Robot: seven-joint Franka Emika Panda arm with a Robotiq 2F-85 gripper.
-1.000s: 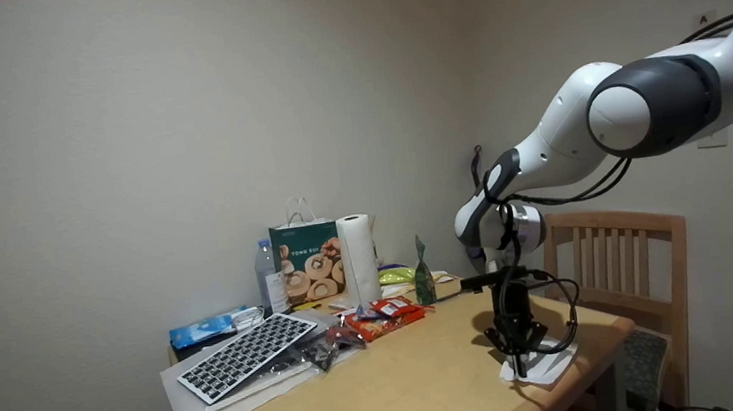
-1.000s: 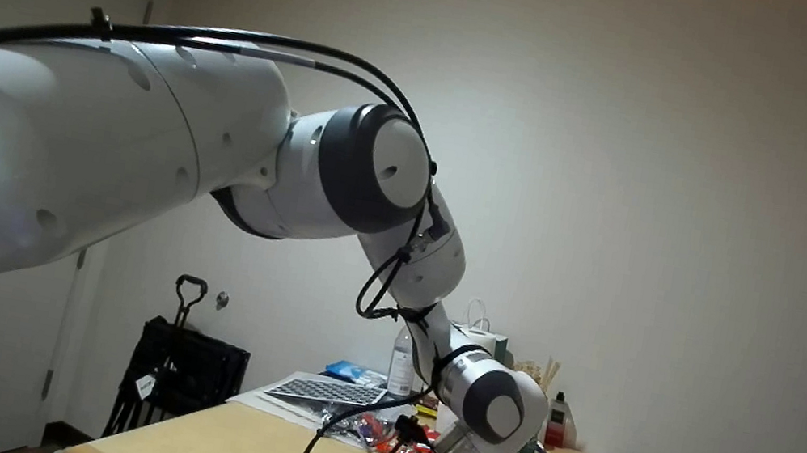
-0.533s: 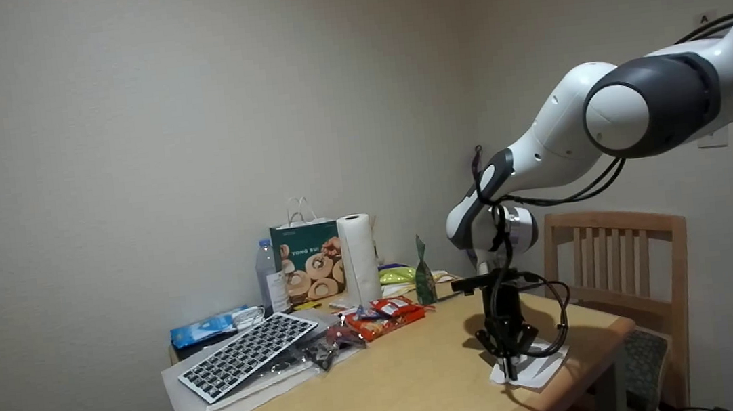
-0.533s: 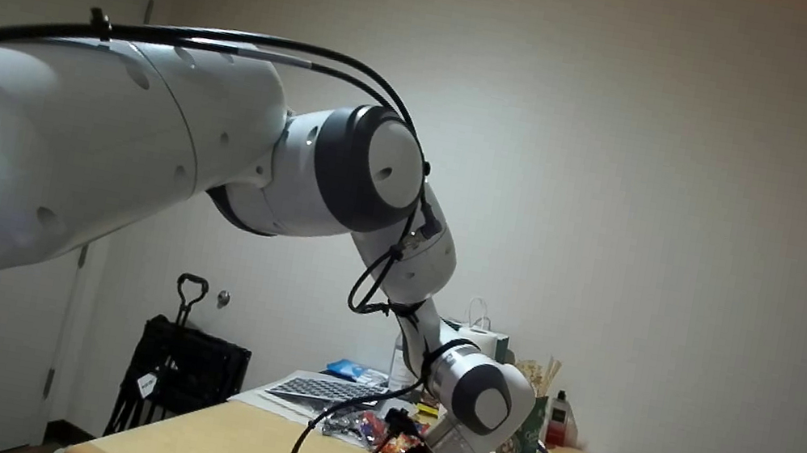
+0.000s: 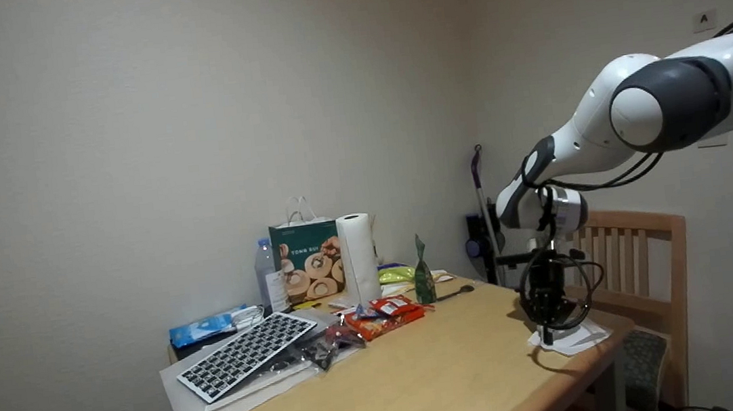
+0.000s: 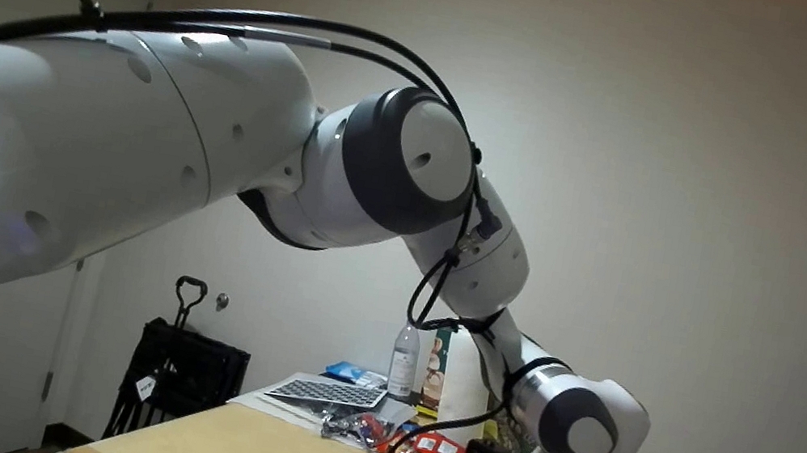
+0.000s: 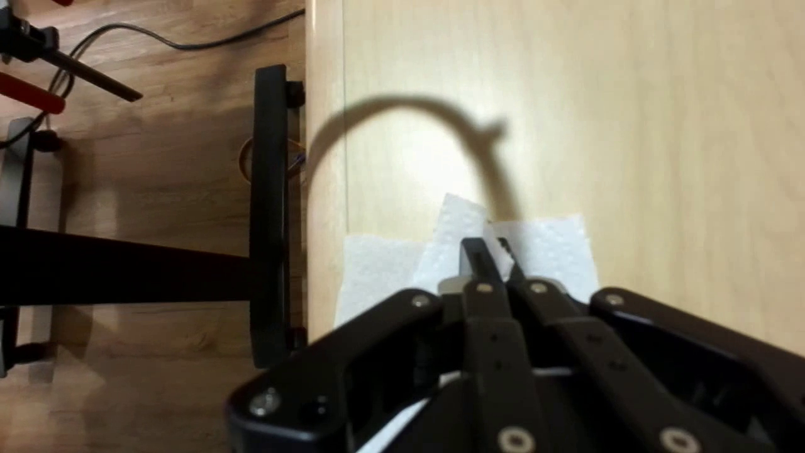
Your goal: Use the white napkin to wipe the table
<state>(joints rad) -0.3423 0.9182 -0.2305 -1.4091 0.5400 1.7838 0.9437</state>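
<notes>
A light tan wooden rectangular table (image 5: 386, 394) fills the lower middle of the frame in an exterior view. In from the upper right reaches a white jointed robot arm (image 5: 638, 116) with dark grey bands, bent downward over the tabletop. Past its lower end, at right, I see a slat-backed wooden chair (image 5: 634, 221). Left of centre stands a dark green paper bag (image 5: 308, 266); below it lies a white-edged, keyboard-like panel (image 5: 246, 358) of dark squares, and just beside the bag rises an upright white paper towel roll (image 5: 358, 257). In the wrist view, the black two-fingered gripper (image 7: 489, 251) sits at the bottom, its fingers pinched together on a raised fold of the crumpled white napkin (image 7: 437, 261). Around that fold the napkin lies on the tabletop at lower centre, close to the table edge at left.
</notes>
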